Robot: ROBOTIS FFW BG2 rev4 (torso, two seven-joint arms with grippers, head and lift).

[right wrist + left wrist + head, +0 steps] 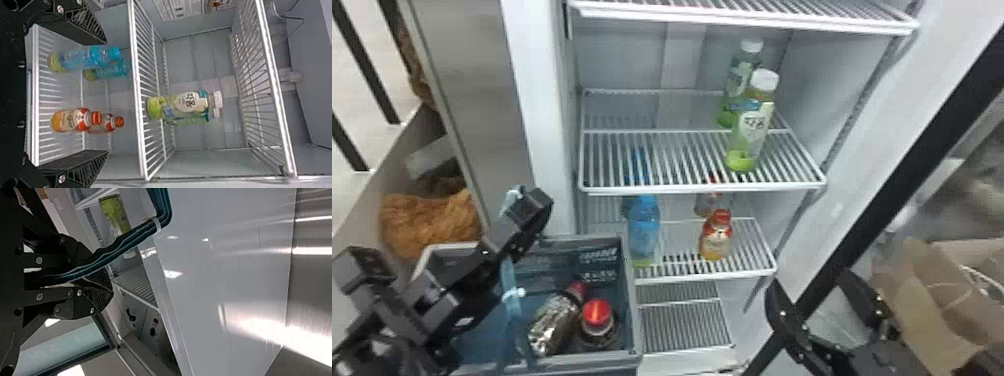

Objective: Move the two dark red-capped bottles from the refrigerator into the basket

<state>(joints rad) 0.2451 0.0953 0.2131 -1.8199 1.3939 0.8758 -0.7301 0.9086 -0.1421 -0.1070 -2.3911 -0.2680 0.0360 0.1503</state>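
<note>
In the head view, both dark red-capped bottles are inside the grey basket (pixel 635 310): one bottle (pixel 552 322) leans with its cap toward the back, the other bottle (pixel 598 325) has its red cap facing up. My left gripper (pixel 529 207) is above the basket's back left part, touching neither bottle; in the left wrist view the left gripper (pixel 107 288) is shut, fingertips together. Right of the basket, before the refrigerator (pixel 547 125), stands my right gripper (pixel 817 295). The right wrist view has the right gripper (pixel 107 96) open, nothing between its fingers, facing the shelves.
Green white-capped bottles (pixel 749 130) stand on the middle shelf. Below are blue bottles (pixel 644 225) and small orange red-capped bottles (pixel 716 240). The open door's dark edge (pixel 897 150) runs along the right, beside a brown paper bag (pixel 932 300).
</note>
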